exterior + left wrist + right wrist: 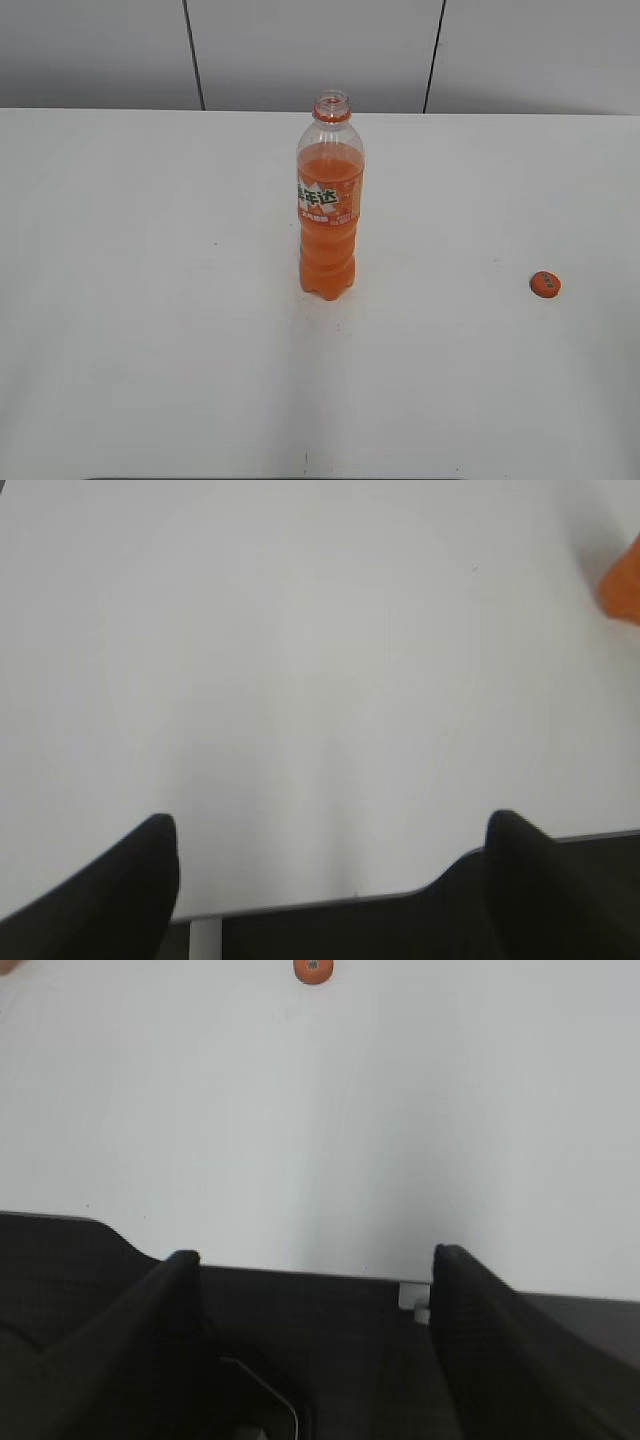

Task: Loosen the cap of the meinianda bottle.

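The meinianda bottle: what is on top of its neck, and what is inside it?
Nothing sits on the meinianda bottle: its mouth is open, with only the orange neck ring. The cap lies on the white table, apart, to the right. Inside is orange soda, up to the shoulder; the label hides part of it.

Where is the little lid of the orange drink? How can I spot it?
Look at the big white table with the tall meinianda bottle of orange soda standing in the middle, its top open. Go far to the right of it, near the table's edge: the cap lies there alone. It is the only small, flat, round orange thing.
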Controlling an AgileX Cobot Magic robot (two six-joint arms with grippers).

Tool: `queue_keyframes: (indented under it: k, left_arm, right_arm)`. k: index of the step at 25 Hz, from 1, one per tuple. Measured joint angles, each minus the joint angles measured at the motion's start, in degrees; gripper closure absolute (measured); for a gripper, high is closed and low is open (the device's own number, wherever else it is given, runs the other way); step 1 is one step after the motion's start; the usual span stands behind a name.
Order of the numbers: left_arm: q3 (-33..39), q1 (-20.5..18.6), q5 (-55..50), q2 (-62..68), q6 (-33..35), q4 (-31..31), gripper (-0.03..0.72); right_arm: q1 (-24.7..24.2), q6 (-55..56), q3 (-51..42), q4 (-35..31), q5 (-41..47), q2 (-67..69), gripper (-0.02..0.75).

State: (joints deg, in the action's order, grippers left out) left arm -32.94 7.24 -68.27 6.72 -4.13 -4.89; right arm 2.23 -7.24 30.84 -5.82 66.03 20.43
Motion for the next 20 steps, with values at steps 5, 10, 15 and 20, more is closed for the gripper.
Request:
queue_keyframes:
  k: [5,10,15,20]
  left_arm:
    - [-0.1,0.0,-0.6,-6.4,3.6,4.9,0.125]
    - [0.2,0.0,1.6,-6.2,4.7,7.9,0.125]
    - [2.3,0.0,6.1,-6.2,4.7,7.9,0.125]
    - [2.4,0.0,6.7,-6.2,4.7,7.9,0.125]
  right_arm:
    - [0.0,-0.8,-0.5,-0.1,-1.5,-10.0,0.205]
    - [0.0,-1.1,-1.5,-0.2,-2.6,-20.4,0.205]
    - [0.0,-0.8,-1.7,0.3,-2.6,-20.8,0.205]
    - [0.0,-0.6,-1.7,0.4,-2.7,-20.8,0.205]
